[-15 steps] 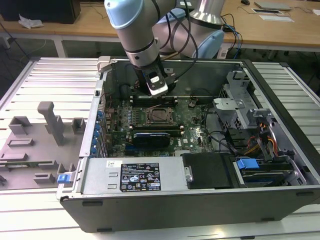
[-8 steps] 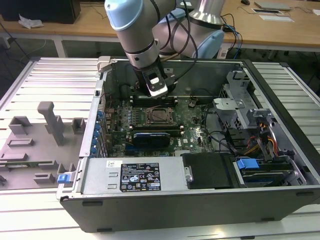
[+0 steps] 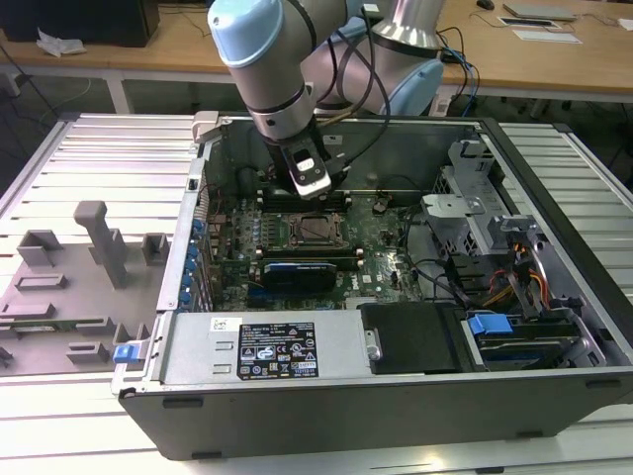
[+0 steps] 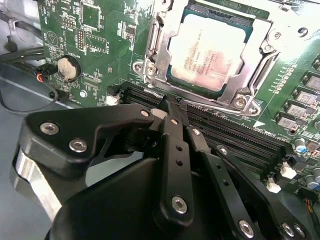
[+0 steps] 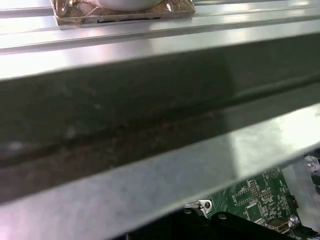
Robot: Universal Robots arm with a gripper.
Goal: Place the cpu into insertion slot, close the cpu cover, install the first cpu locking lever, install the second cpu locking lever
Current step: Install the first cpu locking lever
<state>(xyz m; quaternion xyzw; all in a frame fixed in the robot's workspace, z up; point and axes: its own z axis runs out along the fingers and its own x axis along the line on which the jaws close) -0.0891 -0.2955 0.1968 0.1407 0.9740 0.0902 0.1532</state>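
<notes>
**CPU seated, cover down, levers unclear**

Exterior view: the gripper (image 3: pixel 313 186) hung over the insertion slot (image 3: pixel 316 230), mid-motherboard (image 3: pixel 391 262).

Second wrist view: the cpu (image 4: pixel 212 55) sat framed by the lowered cpu cover (image 4: pixel 156 50). The fingers (image 4: pixel 172 145) were pressed together, empty, by the slot's edge. The levers looked not yet done.

First wrist view: the case wall (image 5: pixel 150 165).

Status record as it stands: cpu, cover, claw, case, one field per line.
cpu: seated in the insertion slot, metal top up
cpu cover: down, framing the cpu
claw: shut, nothing seen held, tips over the memory slots beside the insertion slot's edge
case: open, motherboard exposed
</notes>
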